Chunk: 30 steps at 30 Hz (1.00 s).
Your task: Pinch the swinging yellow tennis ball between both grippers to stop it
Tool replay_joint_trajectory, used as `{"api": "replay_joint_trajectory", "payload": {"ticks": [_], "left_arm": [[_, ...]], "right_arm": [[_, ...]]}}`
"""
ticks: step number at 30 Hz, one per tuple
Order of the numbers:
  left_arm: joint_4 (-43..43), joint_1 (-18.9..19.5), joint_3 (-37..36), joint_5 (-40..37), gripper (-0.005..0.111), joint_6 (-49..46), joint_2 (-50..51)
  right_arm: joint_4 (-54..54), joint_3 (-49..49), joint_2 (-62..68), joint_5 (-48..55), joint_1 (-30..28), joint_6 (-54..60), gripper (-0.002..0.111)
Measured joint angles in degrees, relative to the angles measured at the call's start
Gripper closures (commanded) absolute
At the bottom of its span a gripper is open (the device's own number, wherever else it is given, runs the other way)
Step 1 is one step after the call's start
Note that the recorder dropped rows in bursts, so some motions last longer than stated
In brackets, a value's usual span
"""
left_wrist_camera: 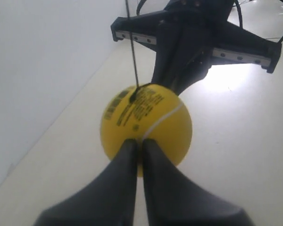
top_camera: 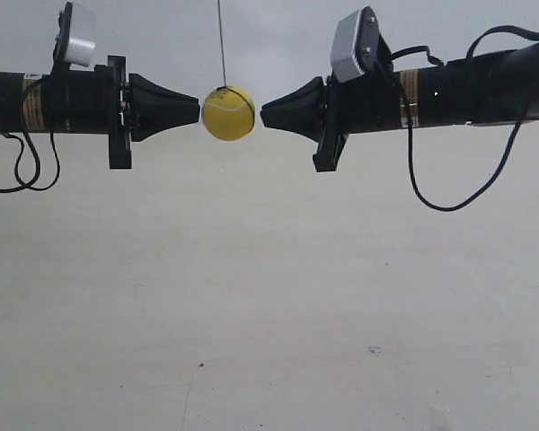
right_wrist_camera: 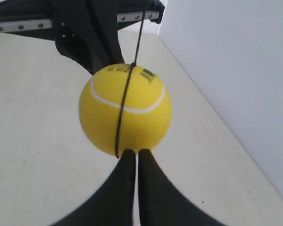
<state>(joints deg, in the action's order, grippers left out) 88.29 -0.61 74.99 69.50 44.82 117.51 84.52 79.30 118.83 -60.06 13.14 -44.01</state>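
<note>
Yellow tennis ball (top_camera: pixel 228 113) between both pincers

Ball hung clear above the desk (top_camera: pixel 269 323), its string (top_camera: pixel 221 40) running up at 12 o'clock. Left pincer (left_wrist_camera: pixel 139 141) and right pincer (right_wrist_camera: pixel 136 151) each had fingers pressed together, gripping nothing. Exterior view: one tip at ball's 9 o'clock, about touching; the other at 3 o'clock, thin gap.

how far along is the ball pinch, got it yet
Done: left gripper and right gripper are shut, lined up on opposite sides of the ball. In hand: the squeeze; the exterior view shows a sliver of gap at its right tip. Left: close it, hold the pinch.
</note>
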Motion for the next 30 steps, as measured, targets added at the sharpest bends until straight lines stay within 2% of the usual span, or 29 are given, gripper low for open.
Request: {"api": "replay_joint_trajectory", "payload": {"ticks": [30], "left_arm": [[0.2,0.0,0.0,0.0,0.102,0.0,0.0]], "right_arm": [[0.3,0.5,0.0,1.8,0.8,0.5,0.108]]}}
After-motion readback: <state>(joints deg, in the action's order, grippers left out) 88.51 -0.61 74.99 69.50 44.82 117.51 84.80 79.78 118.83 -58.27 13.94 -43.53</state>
